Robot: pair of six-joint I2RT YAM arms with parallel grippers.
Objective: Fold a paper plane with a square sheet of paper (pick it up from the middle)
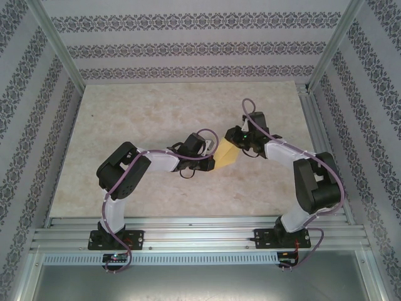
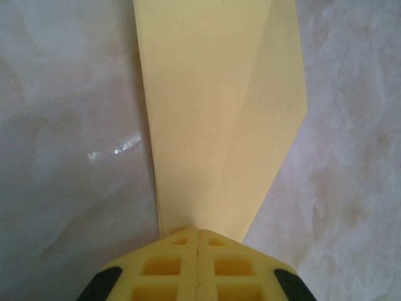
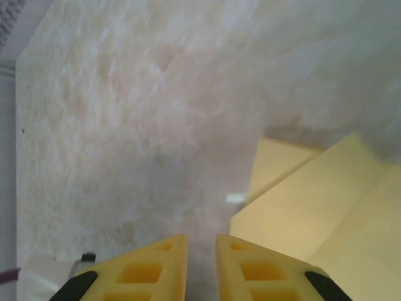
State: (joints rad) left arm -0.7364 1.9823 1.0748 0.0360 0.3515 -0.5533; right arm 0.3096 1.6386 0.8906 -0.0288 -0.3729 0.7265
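Standing at the near edge: a metal rail [image 1: 200, 233] with both arm bases bolted to it, left and right.

Left gripper [image 1: 210, 162]: mid-table, reaching rightward. In its wrist view the yellow fingers [image 2: 164, 266] are pressed flat together, no gap, pinching the near tip of the paper [image 2: 213, 113], which runs away from them across the table.

Paper: yellow, folded, layers overlapping. One crease runs diagonally from the fingertips toward the far right, and the right edge comes to a blunt corner. From above it sits at the table's centre, between the two grippers. Whether it lies flat or is lifted cannot be told.

Right gripper [image 1: 240, 142]: just beyond the paper, on its right side. In its wrist view the fingers [image 3: 263, 273] stand a narrow slit apart with nothing between them. The paper lies just to the right of them, its layers stepped.

Table [image 1: 144, 113]: pale, marbled surface.

Walls [image 1: 188, 37]: striped floral pattern, behind and on both sides.
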